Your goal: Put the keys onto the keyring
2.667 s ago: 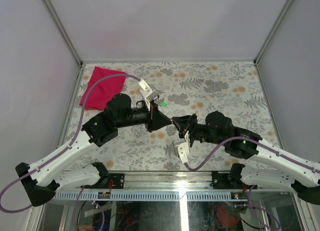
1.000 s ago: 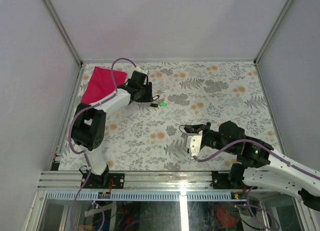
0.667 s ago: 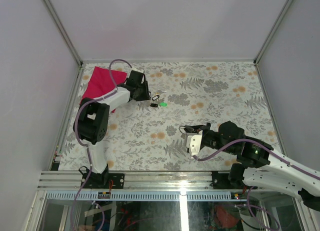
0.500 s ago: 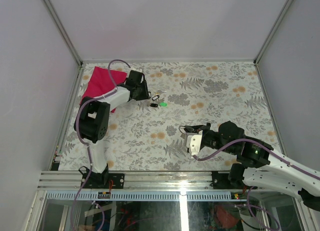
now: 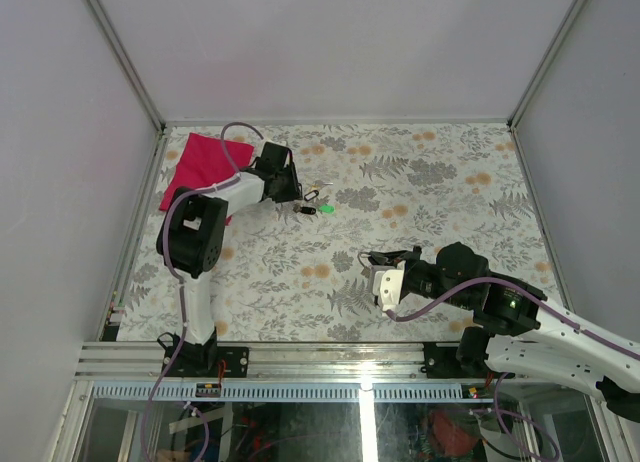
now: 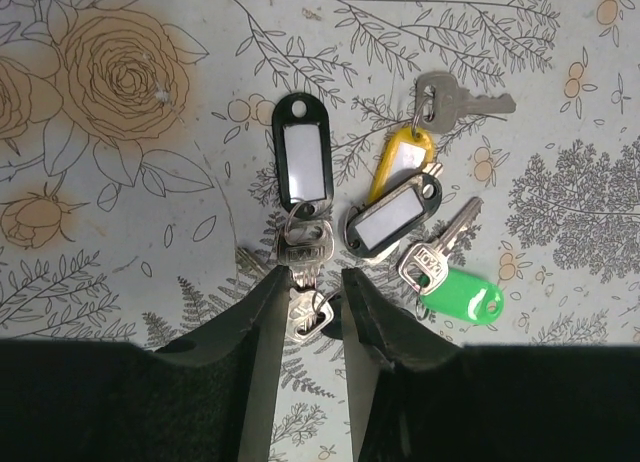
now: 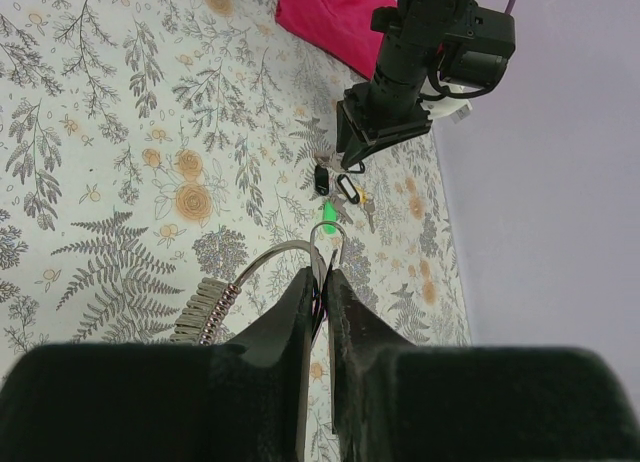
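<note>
The keys lie in a bunch on the floral table. They are silver, with black, yellow and green plastic tags. My left gripper is low over them, jaws narrowed round one silver key and its small split ring. From above, the left gripper is at the bunch of keys. My right gripper is shut on the keyring, a silver wire loop with a coiled section, held above the table at the near right.
A red cloth lies at the far left corner, behind the left arm. The green tag sits just right of the bunch. Grey walls and metal rails close in the table on three sides.
The left arm swung from the table's middle to the keys at the far left, and its jaws narrowed round one silver key over the last second. The right arm drew back to the near right with the keyring, then held still.
</note>
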Tool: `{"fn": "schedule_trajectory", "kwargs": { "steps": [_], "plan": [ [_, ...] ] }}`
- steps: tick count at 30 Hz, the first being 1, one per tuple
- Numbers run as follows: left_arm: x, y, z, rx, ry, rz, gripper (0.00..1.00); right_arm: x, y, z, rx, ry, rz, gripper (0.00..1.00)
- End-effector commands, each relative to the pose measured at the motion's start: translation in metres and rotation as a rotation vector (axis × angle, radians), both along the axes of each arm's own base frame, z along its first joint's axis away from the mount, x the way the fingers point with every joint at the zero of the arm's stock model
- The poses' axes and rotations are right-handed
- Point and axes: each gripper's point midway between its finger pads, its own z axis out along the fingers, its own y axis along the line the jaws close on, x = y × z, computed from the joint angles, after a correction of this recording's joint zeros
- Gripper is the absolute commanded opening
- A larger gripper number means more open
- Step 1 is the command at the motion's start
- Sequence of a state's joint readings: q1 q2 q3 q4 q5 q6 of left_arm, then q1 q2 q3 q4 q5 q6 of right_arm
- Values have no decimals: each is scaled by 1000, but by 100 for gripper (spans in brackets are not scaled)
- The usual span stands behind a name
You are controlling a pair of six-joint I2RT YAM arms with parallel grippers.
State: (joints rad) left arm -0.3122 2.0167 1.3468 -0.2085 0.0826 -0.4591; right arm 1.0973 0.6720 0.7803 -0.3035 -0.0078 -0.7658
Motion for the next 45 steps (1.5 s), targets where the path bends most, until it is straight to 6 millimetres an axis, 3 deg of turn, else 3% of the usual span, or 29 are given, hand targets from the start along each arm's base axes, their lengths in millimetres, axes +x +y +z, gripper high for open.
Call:
{"fn": "schedule_trajectory", "kwargs": {
  "steps": [1,15,30,40,45],
  "plan": [
    [23,-3,13,-23,-69,10,28,2,1,14,53,-20,-20,0],
    [28,10,2,42,-58,32,28,3,2,10,37,-12,-19,0],
    [32,10,-12,52,-37,22,27,1,0,8,30,-6,-18,0],
    [34,8,-12,51,-44,6,2,1,-1,9,26,-3,-22,0],
    [34,10,4,64,-89,-12,0,1,-1,10,27,-4,-21,0]
  ]
}}
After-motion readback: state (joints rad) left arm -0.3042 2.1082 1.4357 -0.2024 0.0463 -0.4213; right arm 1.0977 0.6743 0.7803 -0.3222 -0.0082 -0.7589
